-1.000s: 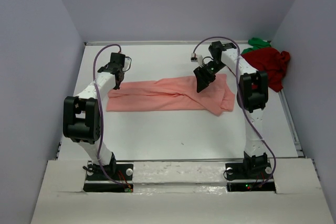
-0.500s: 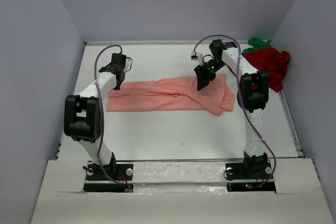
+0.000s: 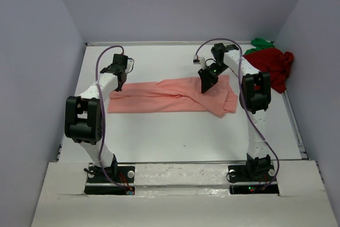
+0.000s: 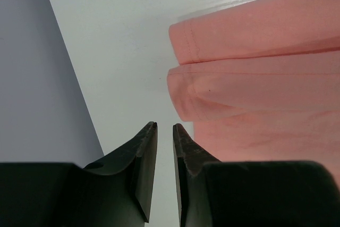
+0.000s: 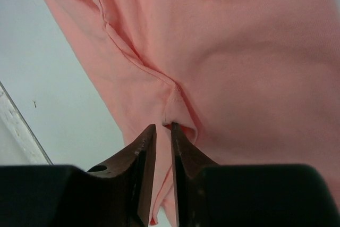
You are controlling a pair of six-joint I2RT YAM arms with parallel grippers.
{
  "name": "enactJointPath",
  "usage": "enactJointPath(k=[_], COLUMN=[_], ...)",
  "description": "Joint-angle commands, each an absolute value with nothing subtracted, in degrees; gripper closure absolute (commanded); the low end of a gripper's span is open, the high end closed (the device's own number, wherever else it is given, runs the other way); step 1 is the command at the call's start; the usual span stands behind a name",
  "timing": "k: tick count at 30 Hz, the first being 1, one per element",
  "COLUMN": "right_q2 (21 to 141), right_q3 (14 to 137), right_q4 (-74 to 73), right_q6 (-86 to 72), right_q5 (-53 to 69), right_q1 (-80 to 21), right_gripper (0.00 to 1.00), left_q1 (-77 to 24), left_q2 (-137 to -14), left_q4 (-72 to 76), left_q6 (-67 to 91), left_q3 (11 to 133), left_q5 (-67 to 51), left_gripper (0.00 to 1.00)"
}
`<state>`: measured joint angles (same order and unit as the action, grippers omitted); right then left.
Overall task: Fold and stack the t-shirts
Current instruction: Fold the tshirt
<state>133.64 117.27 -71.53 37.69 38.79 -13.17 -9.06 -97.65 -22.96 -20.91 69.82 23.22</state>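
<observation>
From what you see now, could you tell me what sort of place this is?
Probably a robot lab cell: plain walls box in a white table, two arms are bolted at its near edge, and a salmon-pink t-shirt lies on it.

Leans with the left arm (image 3: pixel 101 86) to the left end of the salmon-pink t-shirt (image 3: pixel 164 97), left gripper (image 4: pixel 164 126) pointing down just off its edge, jaws a narrow slit apart, empty. Bends the right arm (image 3: pixel 249 86) over its right part, right gripper (image 5: pixel 163 126) nipping a cloth ridge.
</observation>
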Motion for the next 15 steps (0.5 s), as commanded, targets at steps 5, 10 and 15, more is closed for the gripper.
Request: enactJointPath(k=[5, 10, 15], right_q2=[134.2, 134.0, 132.2], right_q3=[118.4, 119.2, 119.2], right_q4=[-70.7, -71.0, -73.5], right_q6=[37.7, 37.4, 38.1], right_q5=[39.0, 39.2, 41.0], right_q1=[-13.4, -13.4, -13.4], right_gripper=[0.9, 1.0, 1.0], left_q1=[-9.5, -9.7, -9.8], left_q2=[-97.0, -97.2, -97.2], left_q4=[-23.1, -22.9, -23.2], left_q6=[-21.5, -21.6, -21.6], left_q3=[69.6, 69.6, 70.0], left_q5=[24.7, 24.9, 25.0], left_gripper=[0.69, 0.69, 0.69])
